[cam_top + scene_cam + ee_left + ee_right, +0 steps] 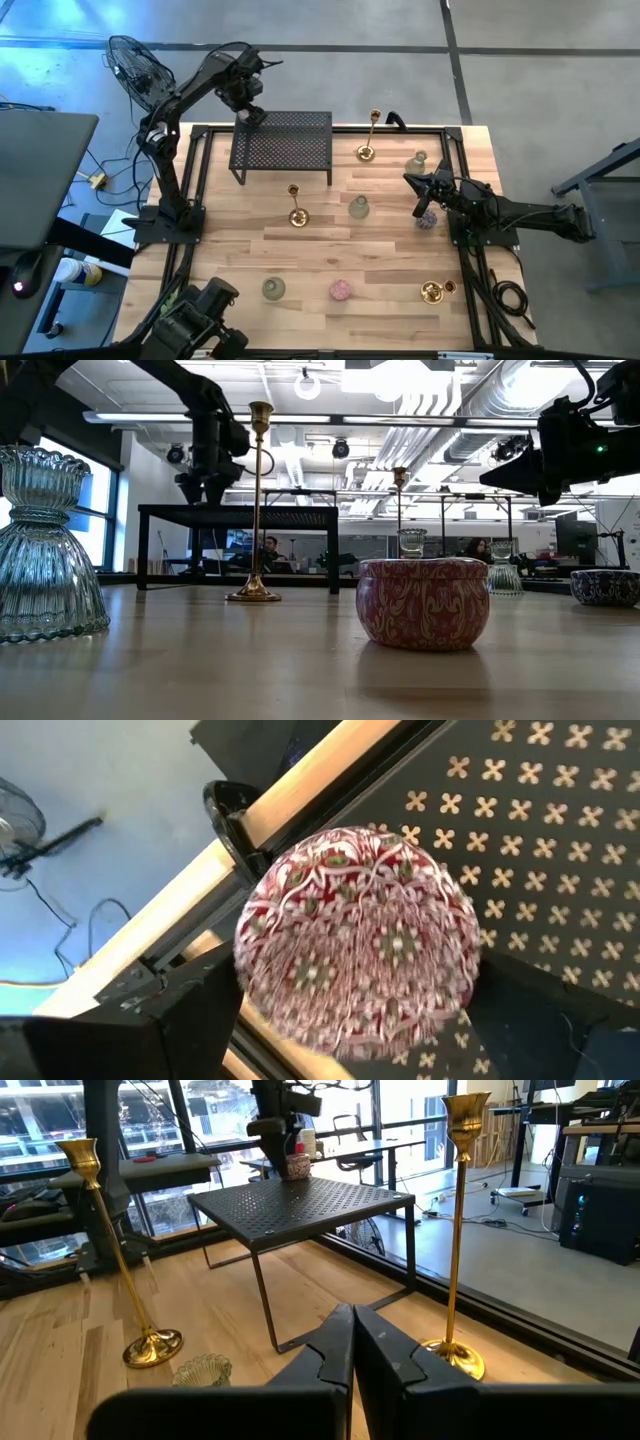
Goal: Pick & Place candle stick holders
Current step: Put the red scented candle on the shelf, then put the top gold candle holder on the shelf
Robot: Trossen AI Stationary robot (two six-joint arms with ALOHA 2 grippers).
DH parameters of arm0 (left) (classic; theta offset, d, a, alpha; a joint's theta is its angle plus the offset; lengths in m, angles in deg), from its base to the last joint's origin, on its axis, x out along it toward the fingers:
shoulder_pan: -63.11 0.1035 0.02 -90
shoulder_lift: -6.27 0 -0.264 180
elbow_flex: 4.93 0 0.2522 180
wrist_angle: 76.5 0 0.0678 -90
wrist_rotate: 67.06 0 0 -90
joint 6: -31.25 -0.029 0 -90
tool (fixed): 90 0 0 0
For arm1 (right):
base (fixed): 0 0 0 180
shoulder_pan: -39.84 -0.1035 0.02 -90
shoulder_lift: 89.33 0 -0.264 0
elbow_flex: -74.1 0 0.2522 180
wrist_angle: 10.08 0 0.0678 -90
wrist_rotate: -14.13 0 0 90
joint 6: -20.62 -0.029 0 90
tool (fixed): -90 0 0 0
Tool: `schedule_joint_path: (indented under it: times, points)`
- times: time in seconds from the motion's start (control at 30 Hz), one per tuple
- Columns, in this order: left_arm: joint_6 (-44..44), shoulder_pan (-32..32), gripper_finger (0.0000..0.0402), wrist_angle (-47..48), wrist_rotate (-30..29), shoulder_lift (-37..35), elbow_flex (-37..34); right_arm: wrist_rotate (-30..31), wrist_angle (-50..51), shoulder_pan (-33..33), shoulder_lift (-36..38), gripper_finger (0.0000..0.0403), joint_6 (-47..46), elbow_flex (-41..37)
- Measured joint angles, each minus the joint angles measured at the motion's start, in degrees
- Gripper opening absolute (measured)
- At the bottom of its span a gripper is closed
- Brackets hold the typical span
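Candle stick holders, 2 tall gold ones [296, 206] among them, dot the wooden bench [320, 250] from above, while the left gripper [350, 1050] holds a red-and-white patterned round holder [358, 938] over the black mesh rack [540, 840], and the right gripper [352, 1342] hovers, jaws closed and empty.

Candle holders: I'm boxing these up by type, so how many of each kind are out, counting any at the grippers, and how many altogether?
Tall gold candlesticks: 2
Squat gold holder: 1
Green glass holders: 3
Round patterned holders: 3
Total: 9
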Motion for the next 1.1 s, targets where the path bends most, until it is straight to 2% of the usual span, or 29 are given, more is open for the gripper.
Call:
schedule_joint_path:
  times: [0.27, 0.37, 0.53, 0.63, 0.77, 0.93, 1.03, 1.1]
  points:
    - [-1.4, 0.0, 0.0339, 2.5, 0.4, -5.2, 0.0, 0.0, 0.0, 0.0, 0.0, 0.0, 0.0, 0.0]
    - [-3.2, -0.6, 0.034, 6.5, 4.0, -8.1, 0.0, 0.0, 0.0, 0.0, 0.0, 0.0, 0.0, 0.0]
    - [-5.0, -3.9, 0.0339, 6.8, 14.0, -15.6, 0.1, 0.0, 0.0, 0.0, 0.0, 0.0, 0.0, 0.0]
    - [-4.9, -8.5, 0.0324, 6.1, 14.7, -21.3, -1.5, 0.0, 0.0, 0.0, 0.0, 0.0, 0.0, 0.0]
    - [-1.2, -17.8, 0.0264, -2.1, 10.9, -32.4, -11.8, 0.0, 0.0, 0.0, 0.0, 0.0, 0.0, 0.0]
    - [5.8, -29.4, 0.0146, -21.0, 1.8, -49.9, -33.7, 0.0, 0.0, 0.0, 0.0, 0.0, 0.0, 0.0]
    - [9.0, -35.5, 0.0072, -34.3, 2.9, -60.9, -47.5, 0.0, 0.0, 0.0, 0.0, 0.0, 0.0, 0.0]
    - [11.4, -38.7, 0.0029, -41.0, 8.9, -67.0, -55.7, 0.0, 0.0, 0.0, 0.0, 0.0, 0.0, 0.0]
